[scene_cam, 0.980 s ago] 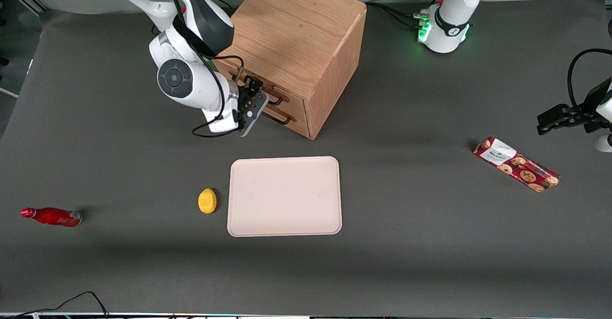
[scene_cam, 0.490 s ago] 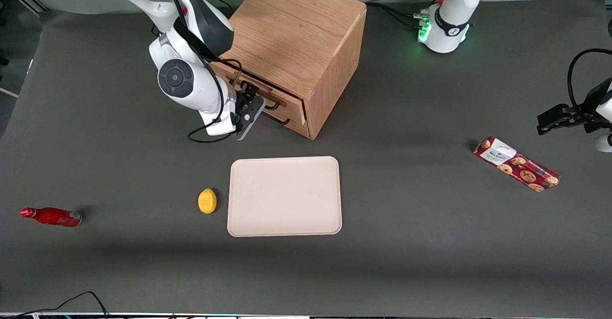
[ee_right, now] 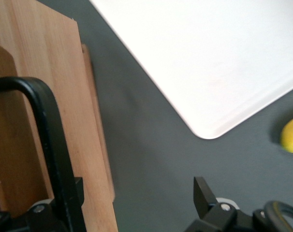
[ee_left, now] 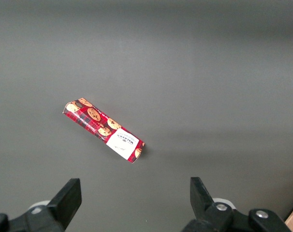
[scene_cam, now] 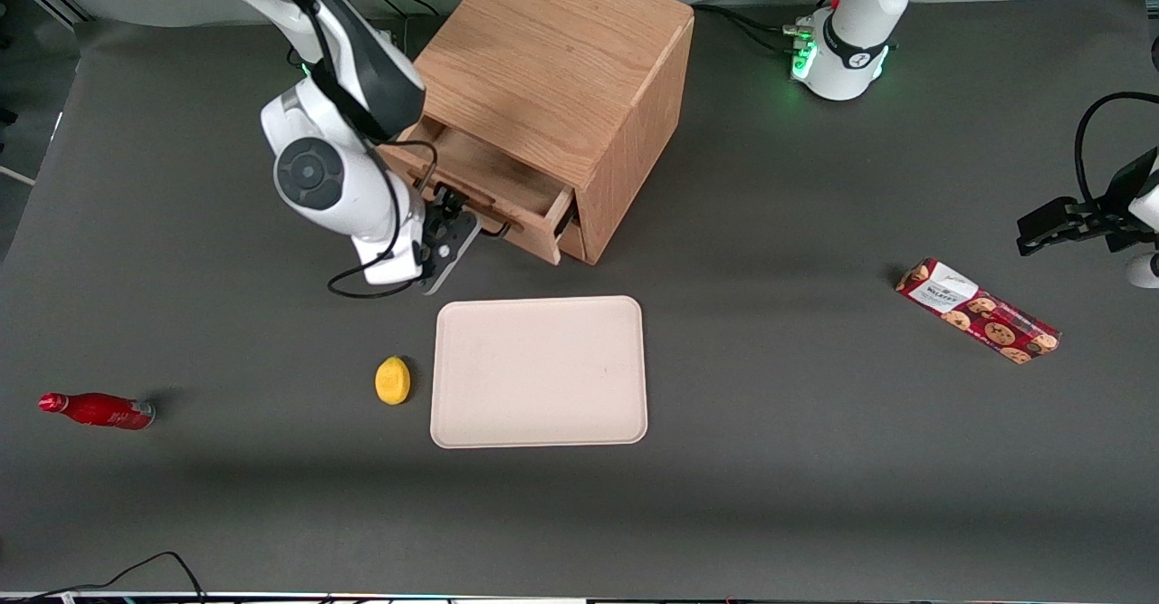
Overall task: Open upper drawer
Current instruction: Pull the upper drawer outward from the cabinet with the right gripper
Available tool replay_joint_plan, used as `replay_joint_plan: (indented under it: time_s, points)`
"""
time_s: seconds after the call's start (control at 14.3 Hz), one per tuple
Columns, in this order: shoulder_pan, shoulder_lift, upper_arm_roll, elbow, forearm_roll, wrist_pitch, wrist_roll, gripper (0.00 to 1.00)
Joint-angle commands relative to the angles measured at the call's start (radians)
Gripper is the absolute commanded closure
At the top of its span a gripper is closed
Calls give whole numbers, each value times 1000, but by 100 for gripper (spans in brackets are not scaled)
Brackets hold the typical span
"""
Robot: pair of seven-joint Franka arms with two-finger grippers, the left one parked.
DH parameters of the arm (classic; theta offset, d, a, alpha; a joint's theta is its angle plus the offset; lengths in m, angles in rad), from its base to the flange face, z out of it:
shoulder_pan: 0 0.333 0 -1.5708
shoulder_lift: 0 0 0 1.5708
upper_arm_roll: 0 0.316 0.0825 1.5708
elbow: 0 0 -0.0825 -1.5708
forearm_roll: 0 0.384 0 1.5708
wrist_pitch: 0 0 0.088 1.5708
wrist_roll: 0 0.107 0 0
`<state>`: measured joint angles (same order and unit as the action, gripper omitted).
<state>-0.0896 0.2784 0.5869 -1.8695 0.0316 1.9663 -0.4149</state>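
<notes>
Upper drawer [scene_cam: 493, 189], shut a second ago, now stands partly drawn out of the oak cabinet [scene_cam: 552, 61] above the closed lower one, pincer [scene_cam: 451, 216] at its black handle [ee_right: 52, 145], grip indeterminate; opening judged well advanced

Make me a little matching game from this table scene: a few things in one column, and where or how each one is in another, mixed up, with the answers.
Things:
1. upper drawer
2. lemon
3. cookie box
4. gripper

Places or states:
A. lying toward the parked arm's end of the table
B. beside the pale tray
C. at the drawer's black handle
D. pulled partly out of the cabinet

Pairs: 1-D, 2-B, 3-A, 4-C
</notes>
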Motion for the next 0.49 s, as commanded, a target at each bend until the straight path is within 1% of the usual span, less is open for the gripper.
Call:
replay_joint_plan:
  time_s: [0.0,0.42]
  points:
    - [2,67,-44,78,-29,-1,-57,0]
    - [2,151,-177,214,-29,-20,-241,0]
